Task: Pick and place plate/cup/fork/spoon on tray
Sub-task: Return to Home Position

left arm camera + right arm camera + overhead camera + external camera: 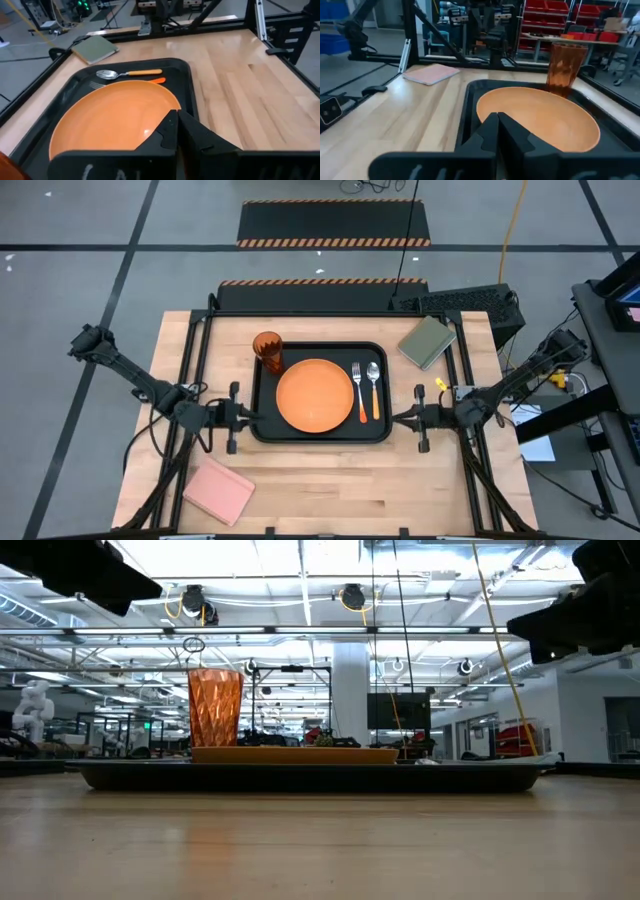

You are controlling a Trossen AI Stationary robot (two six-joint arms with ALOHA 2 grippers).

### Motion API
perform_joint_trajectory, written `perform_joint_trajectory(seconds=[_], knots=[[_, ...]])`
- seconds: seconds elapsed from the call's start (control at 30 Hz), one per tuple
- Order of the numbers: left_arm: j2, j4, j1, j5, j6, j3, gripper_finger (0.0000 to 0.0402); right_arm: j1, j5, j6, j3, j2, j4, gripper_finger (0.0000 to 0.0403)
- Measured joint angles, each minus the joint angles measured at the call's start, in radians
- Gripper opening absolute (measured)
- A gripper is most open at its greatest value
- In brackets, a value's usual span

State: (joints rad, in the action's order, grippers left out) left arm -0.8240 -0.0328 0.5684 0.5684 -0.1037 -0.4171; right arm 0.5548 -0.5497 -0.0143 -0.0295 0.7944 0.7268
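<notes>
The black tray (262, 430) lies in the middle of the table. On it rest the orange plate (315, 395), the orange-brown cup (268, 350) standing upright at the far left corner, and the fork (360, 392) and spoon (374, 388) side by side right of the plate. My left gripper (247, 417) is shut and empty at the tray's left edge. My right gripper (398, 418) is shut and empty at the tray's right edge. The left wrist view shows the plate (110, 115) and spoon (127, 73); the right wrist view shows the plate (540, 117) and cup (565, 67).
An olive-green flat block (427, 341) lies at the far right of the table. A pink flat block (219, 490) lies near the front left. Bare wood (340, 490) stretches in front of the tray.
</notes>
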Motion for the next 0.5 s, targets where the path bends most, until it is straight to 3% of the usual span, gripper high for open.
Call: perform_joint_trajectory(seconds=[0.2, 0.5], knots=[[0.029, 0.0, -0.023, -0.002, 0.051, 0.006, 0.0019, -0.024, 0.073, 0.086, 0.008, -0.078, -0.011, 0.0], [0.038, 0.002, -0.08, -0.097, 0.124, 0.006, 0.0007, -0.096, 0.228, 0.207, 0.01, -0.279, -0.122, 0.0]])
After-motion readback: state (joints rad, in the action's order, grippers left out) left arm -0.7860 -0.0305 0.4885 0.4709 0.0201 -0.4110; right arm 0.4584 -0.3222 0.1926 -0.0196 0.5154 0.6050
